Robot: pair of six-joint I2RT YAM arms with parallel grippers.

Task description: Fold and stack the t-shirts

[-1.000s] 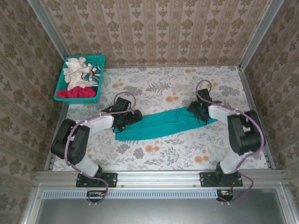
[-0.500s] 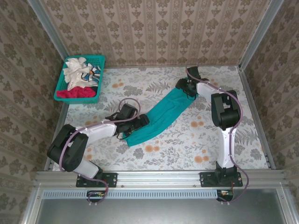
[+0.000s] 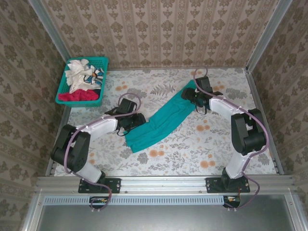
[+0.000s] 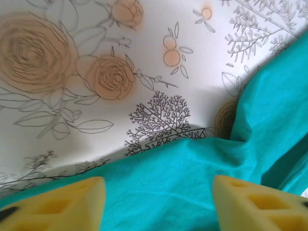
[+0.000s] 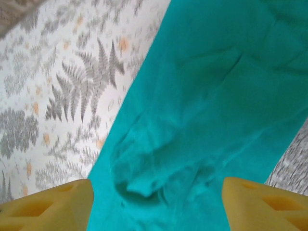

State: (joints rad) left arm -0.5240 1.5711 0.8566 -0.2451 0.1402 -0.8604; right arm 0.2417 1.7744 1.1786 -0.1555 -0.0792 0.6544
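Both arms have moved a little since half a second ago: the left one has pulled back toward the left side of the top picture, and the right one has bent its elbow out, but the teal t-shirt (image 3: pixel 161 120) has hardly shifted. It lies on the flowery table (image 3: pixel 192 149) as one long band, bunched narrow. Its long way runs from the lower left of the top picture up to the upper right. The left gripper (image 3: pixel 136 120) sits just beside the lower left end, at the band's upper edge. In the left wrist picture its two yellow pads (image 4: pixel 53 202) are apart, the cloth edge runs between them, and nothing is pinched yet. The right gripper (image 3: pixel 190 95) is over the upper right end. In the right wrist picture its pads (image 5: pixel 48 202) are spread wide with cloth lying below them, so it looks open too. I cannot tell if they press on the cloth. So each arm has its own end: left arm nearer the low end, right arm nearer the high end. I think each must next grab its end. More shirts, red (image 3: pixel 77 96) and white (image 3: pixel 79 72), wait in the teal basket (image 3: pixel 101 62) at the upper left, well apart.
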